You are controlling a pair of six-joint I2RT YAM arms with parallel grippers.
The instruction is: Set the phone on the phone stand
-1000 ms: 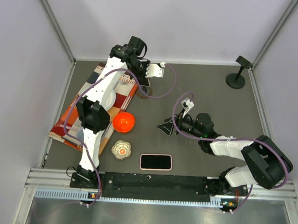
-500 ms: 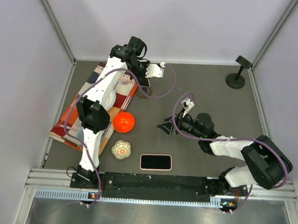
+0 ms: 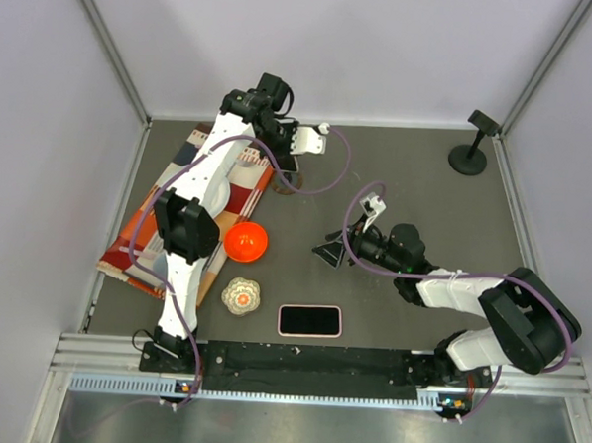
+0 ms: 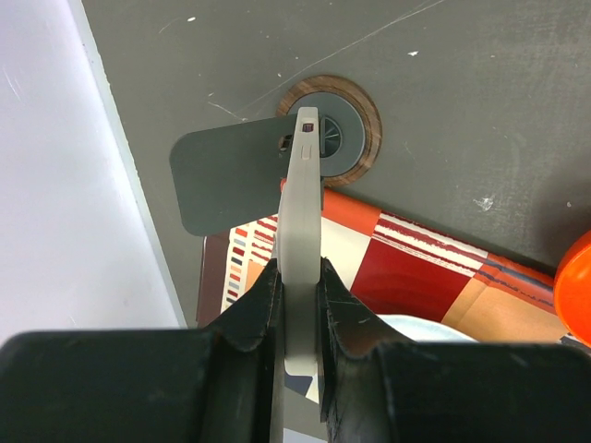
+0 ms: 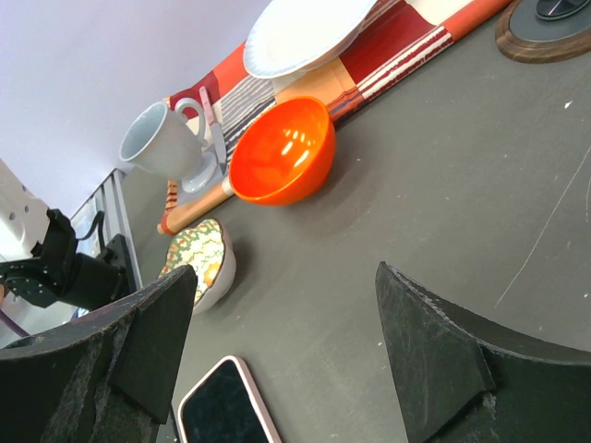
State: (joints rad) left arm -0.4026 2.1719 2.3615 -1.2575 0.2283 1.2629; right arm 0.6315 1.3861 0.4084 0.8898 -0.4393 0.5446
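Black phone in pink case (image 3: 310,320) lies flat at the near edge, centre. Left gripper (image 4: 300,277) clamps a phone at a round-based stand (image 4: 302,175) by the far edge, beside a striped cloth (image 4: 416,277). Right gripper (image 5: 284,272) mid-table, jaws wide, holding nothing. Orange bowl (image 3: 245,241) and patterned dish (image 3: 240,296) left of phone; black pedestal stand (image 3: 470,151), far right corner

Dark grey matte tabletop (image 3: 427,179), scratched, beneath both pairs of jaws. Pale lilac panel walls (image 3: 385,48) on three sides, beyond them. Grey metal corner posts (image 3: 108,48). Even, soft light.
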